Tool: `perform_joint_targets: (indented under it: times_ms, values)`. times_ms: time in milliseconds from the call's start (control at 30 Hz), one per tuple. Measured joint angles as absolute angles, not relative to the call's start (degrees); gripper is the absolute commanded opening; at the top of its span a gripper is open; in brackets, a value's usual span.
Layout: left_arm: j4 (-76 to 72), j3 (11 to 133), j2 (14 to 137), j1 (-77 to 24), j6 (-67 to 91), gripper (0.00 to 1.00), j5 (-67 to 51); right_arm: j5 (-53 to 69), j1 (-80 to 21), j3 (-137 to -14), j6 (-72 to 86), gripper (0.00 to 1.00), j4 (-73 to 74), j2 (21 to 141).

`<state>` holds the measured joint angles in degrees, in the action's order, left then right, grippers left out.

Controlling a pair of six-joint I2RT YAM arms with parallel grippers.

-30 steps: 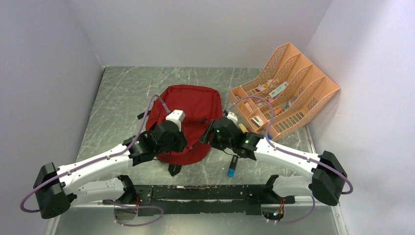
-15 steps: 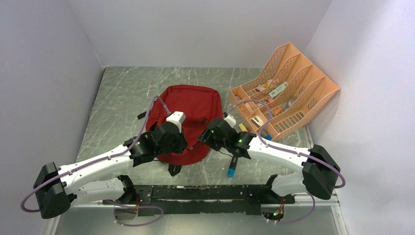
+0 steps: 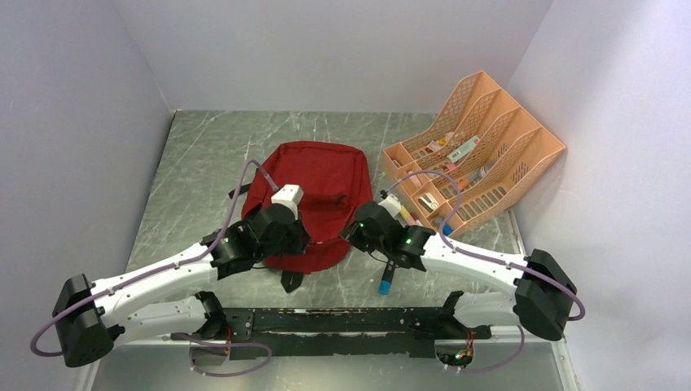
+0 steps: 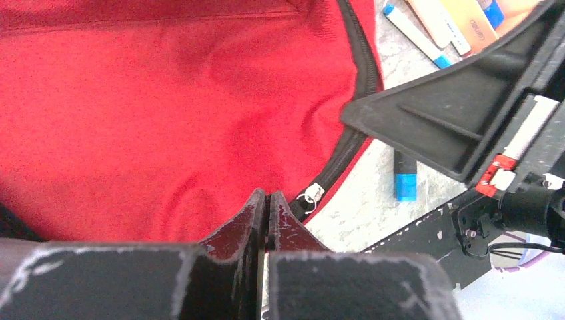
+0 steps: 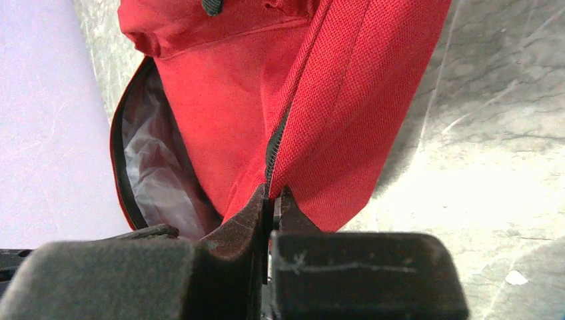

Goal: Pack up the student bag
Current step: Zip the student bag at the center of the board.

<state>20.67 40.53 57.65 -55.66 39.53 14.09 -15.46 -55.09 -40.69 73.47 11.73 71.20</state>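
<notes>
The student bag lies flat in mid-table, dark red with a black zipper. In the right wrist view its mouth gapes, showing grey lining. My right gripper is shut on the bag's zipper edge, red fabric pinched between the tips. My left gripper is shut at the bag's near edge, beside a metal zipper pull. I cannot tell whether it pinches any fabric.
A peach mesh organiser holding pens and small items stands at the back right. A marker with a blue cap lies on the table just right of the bag's near edge. Grey walls enclose three sides.
My right gripper has closed from open onto the bag's zipper edge and shifted slightly. The left gripper stayed shut in place.
</notes>
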Motion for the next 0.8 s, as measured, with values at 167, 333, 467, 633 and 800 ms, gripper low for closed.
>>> perform_joint_targets:
  times_ms: [167, 333, 467, 633, 800]
  values:
    - [23.4, 40.5, 56.2, -55.7, 41.7, 0.05, 17.1, -18.1, -55.0, -40.4, 72.9, 0.00, 14.6, 68.3]
    - [27.8, 40.6, 54.3, -55.7, 44.2, 0.05, 21.3, -19.6, -54.5, -38.4, 72.8, 0.00, 16.8, 65.9]
    - [32.3, 41.0, 51.9, -55.7, 46.7, 0.05, 25.5, -20.0, -54.2, -37.8, 72.7, 0.00, 18.1, 65.5]
    - [39.5, 43.9, 50.3, -55.7, 51.6, 0.05, 32.1, -20.0, -53.7, -37.8, 71.9, 0.00, 18.5, 65.3]
    - [48.4, 47.5, 51.2, -55.6, 56.8, 0.05, 40.1, -20.1, -52.9, -37.8, 70.8, 0.00, 19.3, 64.9]
